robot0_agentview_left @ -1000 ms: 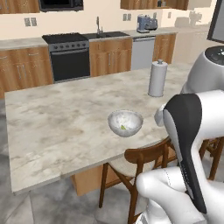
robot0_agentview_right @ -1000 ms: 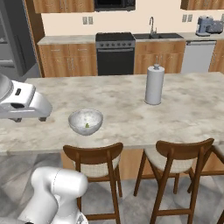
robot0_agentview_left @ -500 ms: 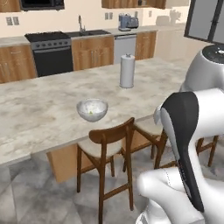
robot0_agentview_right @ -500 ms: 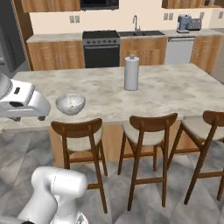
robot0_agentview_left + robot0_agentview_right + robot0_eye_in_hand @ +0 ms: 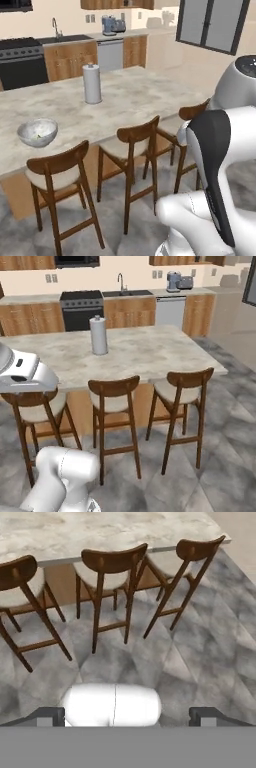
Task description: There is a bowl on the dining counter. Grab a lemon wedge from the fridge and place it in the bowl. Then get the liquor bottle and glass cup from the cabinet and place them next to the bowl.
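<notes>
1. I saw the bowl (image 5: 37, 132) on the dining counter (image 5: 135, 97), well left of the paper towel roll (image 5: 92, 83); a small pale-green bit lay inside, too small for me to identify.
2. In the right base view the arm's white housing hid the counter left of the roll (image 5: 98, 335).
3. The gripper (image 5: 127, 716) hung over the tiled floor (image 5: 200, 647), on the near side of the three stools (image 5: 112, 567) at the counter.
4. Its fingertips (image 5: 50, 715) stood wide apart, holding nothing.
</notes>
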You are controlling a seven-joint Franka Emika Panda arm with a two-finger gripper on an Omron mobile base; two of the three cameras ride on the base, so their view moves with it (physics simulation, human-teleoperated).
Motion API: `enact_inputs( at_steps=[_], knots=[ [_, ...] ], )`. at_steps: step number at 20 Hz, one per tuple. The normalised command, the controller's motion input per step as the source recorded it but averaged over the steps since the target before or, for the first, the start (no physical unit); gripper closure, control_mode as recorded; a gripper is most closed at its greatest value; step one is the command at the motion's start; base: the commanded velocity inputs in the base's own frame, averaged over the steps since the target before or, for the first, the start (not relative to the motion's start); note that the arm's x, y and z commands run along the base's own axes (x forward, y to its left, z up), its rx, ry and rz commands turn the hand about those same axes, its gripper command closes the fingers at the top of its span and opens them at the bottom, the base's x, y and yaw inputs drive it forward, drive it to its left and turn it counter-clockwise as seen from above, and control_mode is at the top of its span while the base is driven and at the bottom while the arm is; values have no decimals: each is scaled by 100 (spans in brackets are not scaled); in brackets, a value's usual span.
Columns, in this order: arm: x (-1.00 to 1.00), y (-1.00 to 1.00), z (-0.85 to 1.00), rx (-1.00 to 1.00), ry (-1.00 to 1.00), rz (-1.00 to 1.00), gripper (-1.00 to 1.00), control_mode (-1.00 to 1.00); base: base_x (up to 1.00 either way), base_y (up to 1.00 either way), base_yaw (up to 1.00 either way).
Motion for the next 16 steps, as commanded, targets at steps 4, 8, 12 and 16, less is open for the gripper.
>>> enact_inputs(
  at_steps=[4,8,12,16],
  knots=[
    [0,0,0,0,0,0,-100,100,52,-100,1],
    [0,0,0,0,0,0,-100,100,52,-100,8],
    [0,0,0,0,0,0,-100,100,49,-100,6],
    [0,0,0,0,0,0,-100,100,47,-100,1]
  ],
)
